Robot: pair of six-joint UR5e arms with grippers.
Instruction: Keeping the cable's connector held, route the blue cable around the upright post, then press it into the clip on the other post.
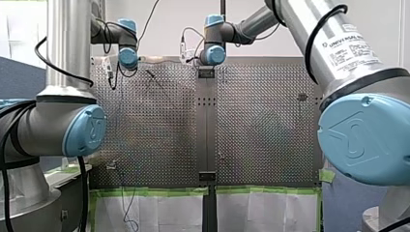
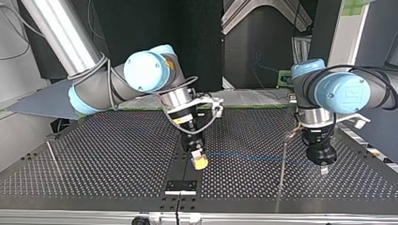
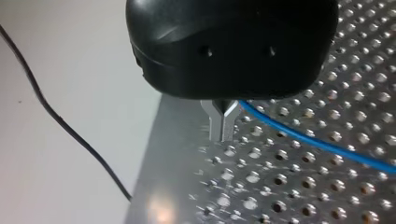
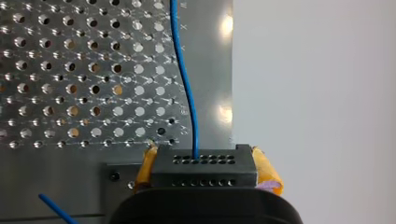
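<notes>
Silver arms (image 1: pixel 67 43) carry pale blue joint caps (image 1: pixel 360 137) and black cables (image 1: pixel 309 43). My right gripper (image 2: pixel 200 161) has yellow pads (image 4: pixel 268 171).

Blue cable (image 4: pixel 187 84) leaves black connector (image 4: pixel 204 168), seemingly passing the post (image 2: pixel 283 173).

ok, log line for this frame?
right gripper: jaws shut on connector | left gripper: jaws shut on blue cable | blue cable runs gripper to gripper | upright post near left gripper | routing round post: cannot tell

You have bare perforated table (image 2: pixel 117 154) to pass over at the top view's left, while the blue cable (image 2: pixel 253 157) stretches between my right gripper (image 2: pixel 201 162) and my left gripper (image 2: pixel 324 169), with a thin upright post (image 2: pixel 283 171) standing between them.
</notes>
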